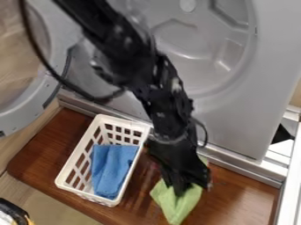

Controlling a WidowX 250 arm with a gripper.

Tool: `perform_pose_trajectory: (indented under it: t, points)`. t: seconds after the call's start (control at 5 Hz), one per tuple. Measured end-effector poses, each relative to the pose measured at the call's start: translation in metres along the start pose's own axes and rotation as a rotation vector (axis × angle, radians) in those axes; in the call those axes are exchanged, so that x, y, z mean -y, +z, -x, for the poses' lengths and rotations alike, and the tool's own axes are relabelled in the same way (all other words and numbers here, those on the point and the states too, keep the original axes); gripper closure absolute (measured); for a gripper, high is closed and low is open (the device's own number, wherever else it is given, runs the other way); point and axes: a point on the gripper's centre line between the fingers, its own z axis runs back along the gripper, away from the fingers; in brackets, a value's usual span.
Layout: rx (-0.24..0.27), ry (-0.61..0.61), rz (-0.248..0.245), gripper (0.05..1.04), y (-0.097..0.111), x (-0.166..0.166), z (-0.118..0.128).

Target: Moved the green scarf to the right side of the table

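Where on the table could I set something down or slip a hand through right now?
Bare wood shows on the table at picture right, between the green scarf and the right edge, and at left, between the white basket and the left edge. It's crowded between basket and scarf, with the tool right over the scarf.

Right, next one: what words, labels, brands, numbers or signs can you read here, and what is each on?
No text can be read.
Robot arm: a few small pale marks, too small to make out as letters or not.
Grey machine front: no legible text.
White basket, blue cloth, green scarf: no lettering to be seen on the parts in view.
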Motion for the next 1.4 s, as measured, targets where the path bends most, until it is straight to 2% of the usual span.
perform_pose_trajectory:
  t: [0.2,0.4,0.6,0.8,1.0,1.2,1.4]
  points:
    - [-0.031,-0.026,-0.024,1.025,-0.019,0.009,-0.002]
    - [-0.044,-0.038,-0.072,1.000,-0.029,0.007,0.002]
    - [-0.079,-0.062,-0.083,0.842,-0.028,0.007,0.009]
    - [-0.044,-0.090,-0.069,0.570,-0.006,0.010,0.015]
    - [-0.046,-0.079,-0.089,0.259,0.006,0.008,0.016]
    - [-0.074,-0.077,-0.090,0.075,0.007,0.009,0.019]
    - [-0.090,-0.074,-0.093,0.078,0.009,0.007,0.021]
